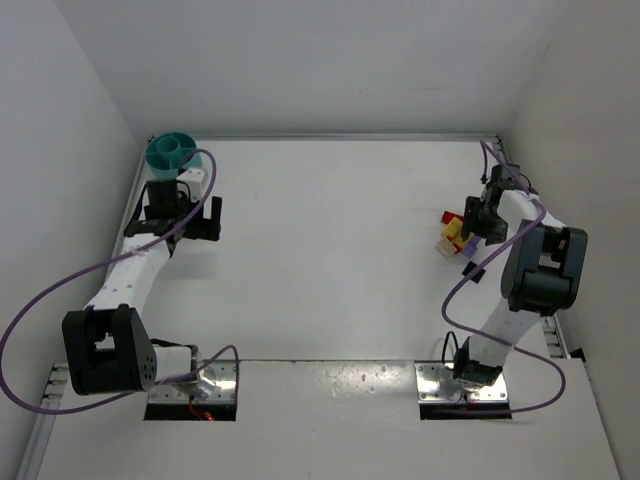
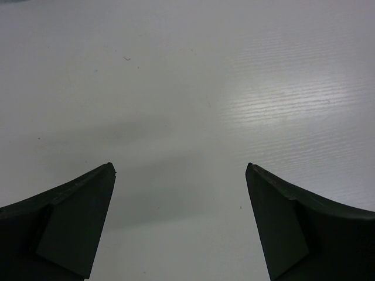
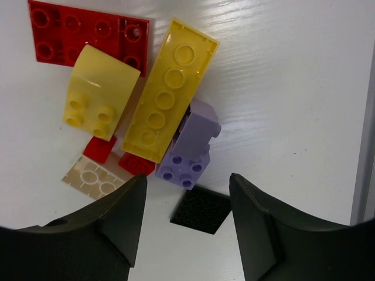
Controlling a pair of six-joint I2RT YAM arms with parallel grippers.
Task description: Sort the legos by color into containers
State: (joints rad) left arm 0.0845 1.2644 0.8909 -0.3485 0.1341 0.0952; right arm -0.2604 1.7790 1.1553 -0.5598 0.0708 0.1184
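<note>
Overhead, the right tool (image 1: pixel 466 226) hides some legos (image 1: pixel 451 229); the teal bowl (image 1: pixel 170 150) is too small to read inside. Close in, yellow bricks (image 3: pixel 170 88) overlap the red plate (image 3: pixel 58 35), and the tool clips the tan plate (image 3: pixel 94 174).

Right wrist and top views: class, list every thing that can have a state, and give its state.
left gripper: open, empty.
right gripper: open, holding nothing, above the legos.
legos: mixed loose heap on the table, unsorted.
teal bowl: upright; contents not visible.
black tile: lying flat, ungripped.
</note>
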